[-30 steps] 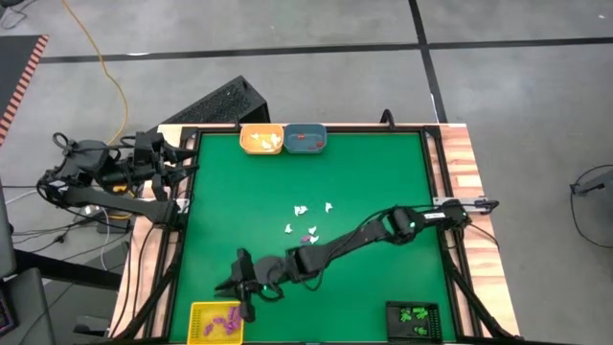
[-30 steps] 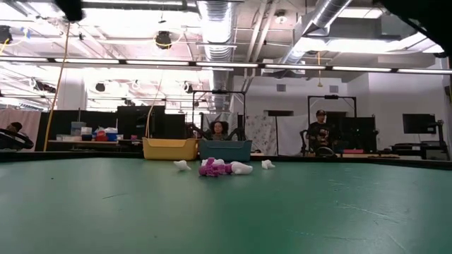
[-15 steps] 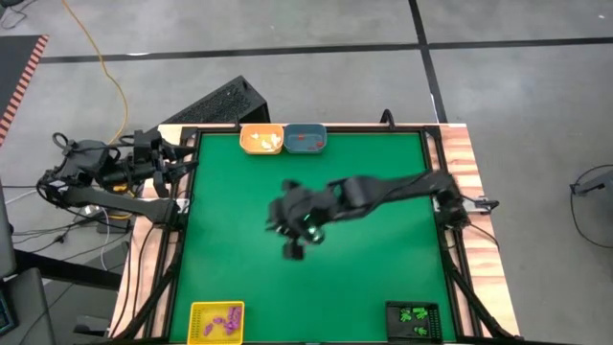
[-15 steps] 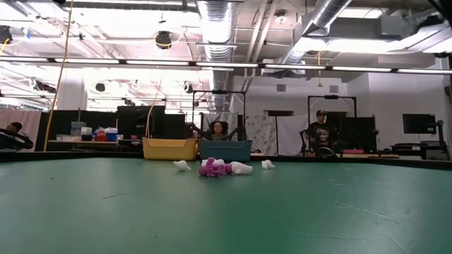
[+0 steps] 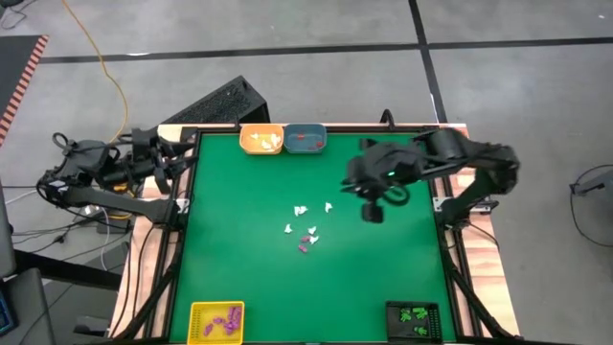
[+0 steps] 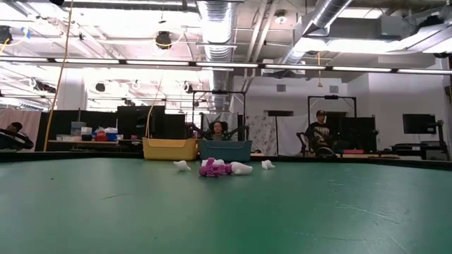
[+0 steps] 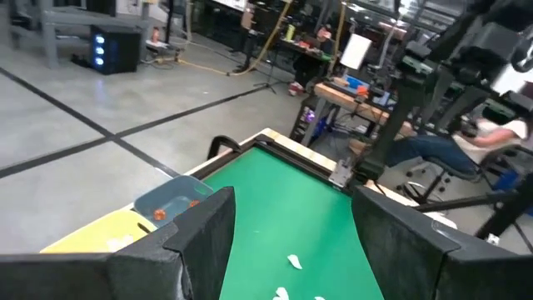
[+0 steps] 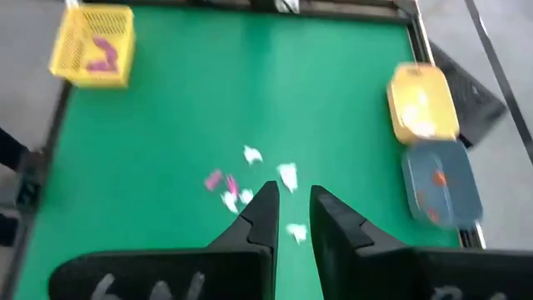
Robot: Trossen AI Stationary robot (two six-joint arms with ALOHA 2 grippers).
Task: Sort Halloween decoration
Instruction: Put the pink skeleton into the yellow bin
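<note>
Right hand (image 5: 373,212): it hangs above the green table (image 5: 230,259), toward the right side, just right of the loose pile; in its own wrist view the two dark fingers (image 8: 260,218) stand close with only a narrow slot between them and nothing in it.

Left hand (image 7: 287,242): parked off the table's left edge, fingers spread wide, holding nothing.

Loose pile: a small scatter of tiny white and purple plastic Halloween trinkets (image 5: 306,226) lies near the middle of the table, pieces close together, well apart from every tray.

Yellow mesh tray (image 5: 194,311): near-left corner, a few purple pieces (image 5: 222,324) already in it.

Black tray (image 5: 390,308): near-right corner, green pieces (image 5: 414,314) inside.

Orange tray (image 5: 245,130): far edge, white pieces (image 5: 263,143) inside.

Blue tray (image 5: 322,133): touching the orange one, holding a few orange-red bits (image 5: 304,138).

Progress: well along, by the look of it. All four trays have stock; what remains is that middle cluster, whites and purples only as far as can be told.

Next call: probably a drop onto one trinket, which needs a fine pinch, since the pieces are tiny and crowded.
</note>
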